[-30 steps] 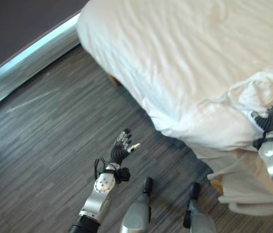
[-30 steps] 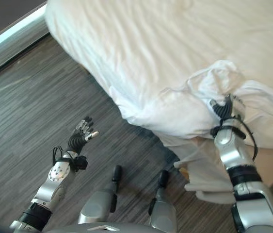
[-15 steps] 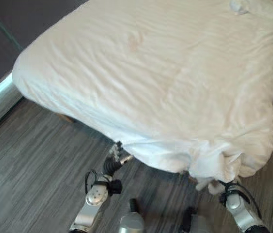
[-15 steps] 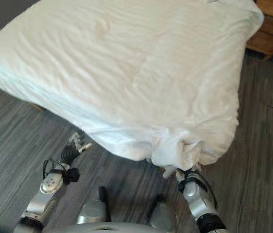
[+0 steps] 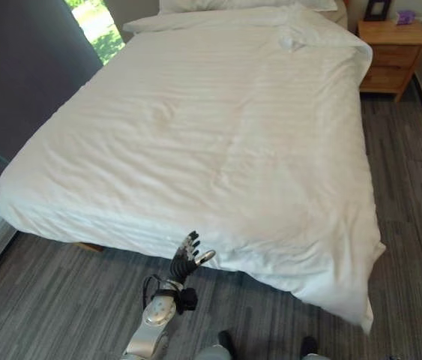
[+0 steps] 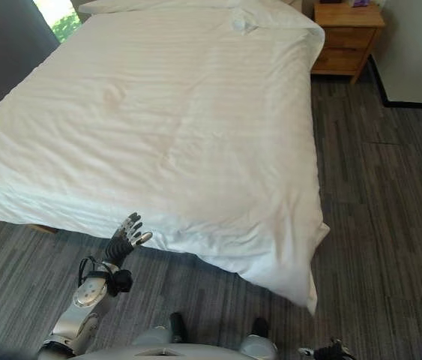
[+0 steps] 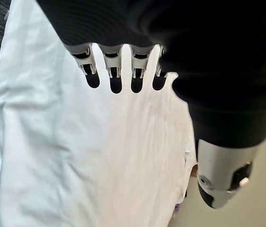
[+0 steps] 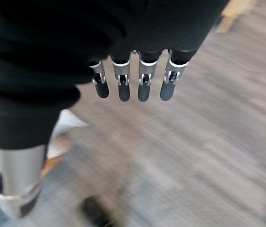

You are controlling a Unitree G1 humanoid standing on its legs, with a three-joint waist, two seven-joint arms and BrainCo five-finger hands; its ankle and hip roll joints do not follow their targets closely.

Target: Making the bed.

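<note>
Nearest, the left robot hand point(image 5: 187, 255) hung over the floor point(image 5: 61, 300) just short of the foot of the bed, fingers straight and relaxed, holding nothing; its wrist view looked along them at white cloth. The right robot hand point(image 8: 133, 82) was low over bare floor, fingers likewise straight and empty.

Beyond the left robot hand, the duvet point(image 5: 218, 142) lay spread over the whole bed point(image 6: 166, 127), mostly flat with shallow wrinkles. Its near edge draped over the foot, and the near right corner point(image 5: 364, 300) hung lower than the rest, sagging toward the floor in a point. Farther up, a small rumpled fold point(image 5: 294, 37) sat by the pillows point(image 5: 233, 6) at the head, and a nightstand point(image 5: 389, 45) stood beside the bed's far right corner.

Judging by this, the spreading looked nearly done and the step in hand was evening the foot edge. To do it well, the right robot hand would probably need to come back to the bed and adjust the duvet, taking up the slack in the drooping right corner. Pulling too hard risked dragging the head end off the pillows. The far fold would want smoothing from the bedside.
</note>
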